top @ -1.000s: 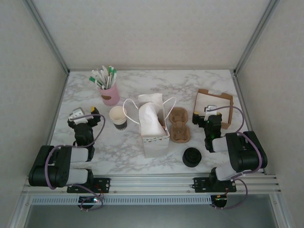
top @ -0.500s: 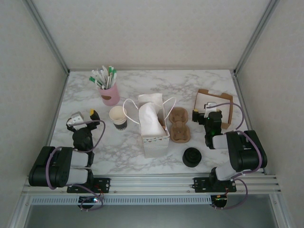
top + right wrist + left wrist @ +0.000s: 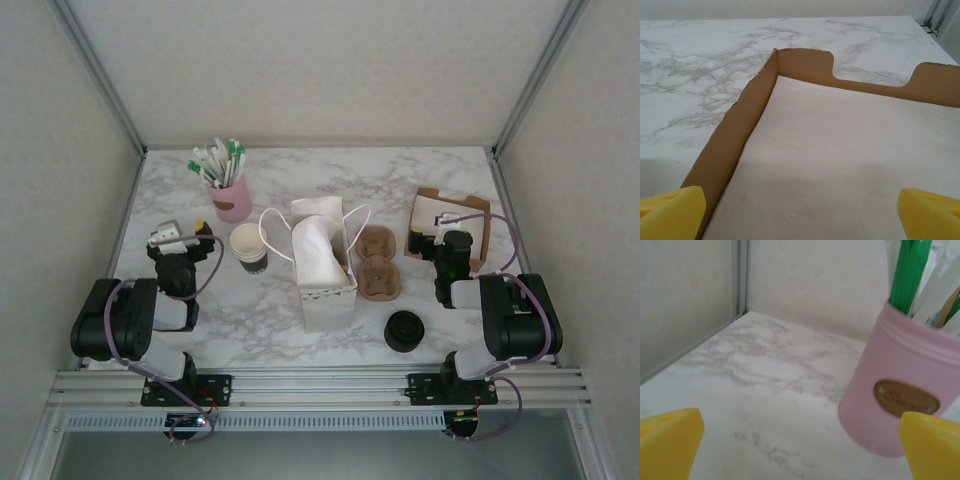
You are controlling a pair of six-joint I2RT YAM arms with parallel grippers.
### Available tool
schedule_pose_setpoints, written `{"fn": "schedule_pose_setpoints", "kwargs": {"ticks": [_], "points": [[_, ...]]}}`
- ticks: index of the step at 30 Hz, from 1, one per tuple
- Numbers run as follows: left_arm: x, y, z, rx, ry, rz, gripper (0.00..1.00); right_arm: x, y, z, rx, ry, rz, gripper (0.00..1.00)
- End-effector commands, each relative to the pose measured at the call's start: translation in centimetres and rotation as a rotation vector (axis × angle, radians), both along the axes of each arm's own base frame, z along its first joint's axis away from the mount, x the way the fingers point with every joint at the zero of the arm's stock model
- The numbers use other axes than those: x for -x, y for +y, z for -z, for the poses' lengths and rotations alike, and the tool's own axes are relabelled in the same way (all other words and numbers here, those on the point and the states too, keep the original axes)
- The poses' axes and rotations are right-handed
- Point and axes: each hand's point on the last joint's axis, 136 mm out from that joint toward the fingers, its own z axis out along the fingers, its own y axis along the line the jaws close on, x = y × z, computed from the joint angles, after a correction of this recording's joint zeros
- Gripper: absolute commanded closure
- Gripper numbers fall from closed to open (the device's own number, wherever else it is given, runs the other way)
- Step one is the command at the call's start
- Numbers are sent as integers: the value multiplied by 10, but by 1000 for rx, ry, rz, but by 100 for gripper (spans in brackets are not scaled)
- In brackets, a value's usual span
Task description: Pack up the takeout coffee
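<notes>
Far counter (image 3: 330, 165): open strip, side to side. Middle crowded: paper bag (image 3: 322, 265) upright, cup carrier (image 3: 378, 262) just right of it, open cup (image 3: 248, 247) near its left. Left fingers (image 3: 667, 440): pink jar (image 3: 892, 395) ahead-right, bare counter ahead-left. Right fingers (image 3: 670, 210): cardboard tray (image 3: 735, 130) wall directly ahead.

A brown cardboard tray (image 3: 735, 130) with a white inside and one notch in its far wall sits on the marble table (image 3: 700, 65), the right gripper (image 3: 800, 215) showing yellow fingertips (image 3: 670, 212) spread wide at the near corners.
</notes>
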Motion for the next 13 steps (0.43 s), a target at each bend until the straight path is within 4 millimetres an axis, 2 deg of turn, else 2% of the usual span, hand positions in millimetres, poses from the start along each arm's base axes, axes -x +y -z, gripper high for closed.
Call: {"fn": "schedule_pose_setpoints", "kwargs": {"ticks": [1,13], "points": [[-4,-6,8,-12,39,33,0,-3,2,1,-21,9,-8,1],[-5,-6,9,-12,47,33,1,-4,2,1,-27,10,-12,1]]}}
